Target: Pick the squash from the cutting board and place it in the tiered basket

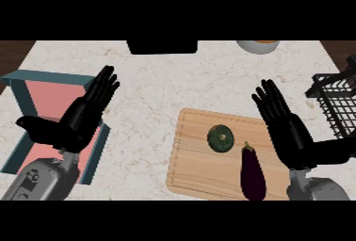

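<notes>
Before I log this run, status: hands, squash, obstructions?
Left hand open, right hand open, both holding nothing. Round dark green squash on wooden cutting board. Purple eggplant beside it, apart. Black wire basket right.

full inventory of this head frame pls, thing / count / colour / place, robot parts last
pale marble counter top: 1, whitish, fills the view
wooden cutting board: 1, light wood, centre-right, near edge
round dark green squash: 1, dark green, on the board's upper middle
long dark purple eggplant: 1, dark purple, on the board, right of and below the squash
black wire tiered basket: 1, black, right edge, partly cut off
teal-framed tray with pink inside: 1, teal and pink, left side, partly under the left hand
black boxy object: 1, black, top edge, cut off
pale round bowl-like object: 1, off-white, top edge, cut off
left hand: 1, black, left, open
right hand: 1, black, right of the board, open
</notes>
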You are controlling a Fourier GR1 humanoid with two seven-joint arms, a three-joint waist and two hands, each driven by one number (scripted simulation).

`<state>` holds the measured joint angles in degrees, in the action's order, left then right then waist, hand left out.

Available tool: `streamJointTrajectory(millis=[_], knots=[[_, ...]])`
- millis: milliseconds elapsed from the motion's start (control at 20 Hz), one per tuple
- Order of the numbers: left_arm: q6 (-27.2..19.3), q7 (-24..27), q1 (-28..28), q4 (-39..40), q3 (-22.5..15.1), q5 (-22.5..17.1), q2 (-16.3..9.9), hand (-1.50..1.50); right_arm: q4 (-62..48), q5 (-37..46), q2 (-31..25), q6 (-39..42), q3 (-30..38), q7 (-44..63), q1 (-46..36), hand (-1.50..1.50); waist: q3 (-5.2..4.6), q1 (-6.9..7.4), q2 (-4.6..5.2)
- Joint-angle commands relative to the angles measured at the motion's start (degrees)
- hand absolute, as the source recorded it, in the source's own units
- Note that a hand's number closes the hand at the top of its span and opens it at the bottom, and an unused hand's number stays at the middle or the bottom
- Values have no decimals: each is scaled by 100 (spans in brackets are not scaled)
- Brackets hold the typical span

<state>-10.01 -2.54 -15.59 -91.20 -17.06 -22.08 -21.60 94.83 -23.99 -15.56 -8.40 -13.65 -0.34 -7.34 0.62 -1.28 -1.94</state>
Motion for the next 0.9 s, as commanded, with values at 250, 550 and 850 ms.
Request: streamJointTrajectory(millis=[250, 550, 850], knots=[[-345, -524, 1388, 912, 555, 316, -1030, 0, -736, -1424, 1514, 210, 912, -1745, 1133, 150, 27, 326, 324], [-229, -395, 1612, 1111, 600, 160, -918, 0, -1050, -151, 1546, -1711, 739, -3481, 1555, -150, -80, 189, 273], [-121, -400, 1760, 1006, 557, 213, -1048, 0, -1847, 1698, 449, -3163, 6, -1928, 2148, -150, -119, 359, 266]])
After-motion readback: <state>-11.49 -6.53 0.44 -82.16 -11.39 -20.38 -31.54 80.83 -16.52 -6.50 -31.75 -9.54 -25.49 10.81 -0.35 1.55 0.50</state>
